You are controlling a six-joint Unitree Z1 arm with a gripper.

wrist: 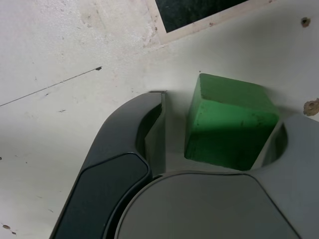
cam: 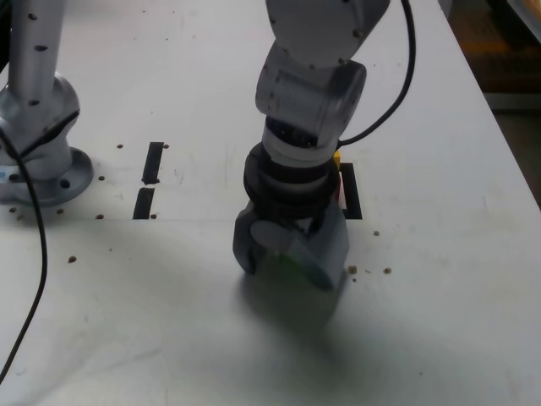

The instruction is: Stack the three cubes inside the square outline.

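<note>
Green cube (wrist: 227,122) sits between the claw (wrist: 219,144) jaws, apparently not yet clamped; centre it, then close squarely before lifting toward twelve o'clock.

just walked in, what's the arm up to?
The arm has its gripper lowered to the white table, jaws straddling the green cube. In the wrist view one jaw sits against the cube and a gap still shows at the other, so it is not clamped yet. In the exterior view the arm hides most of what lies behind it: a sliver of yellow peeks out beside the wrist, next to a piece of black tape. No stack is visible.
</note>
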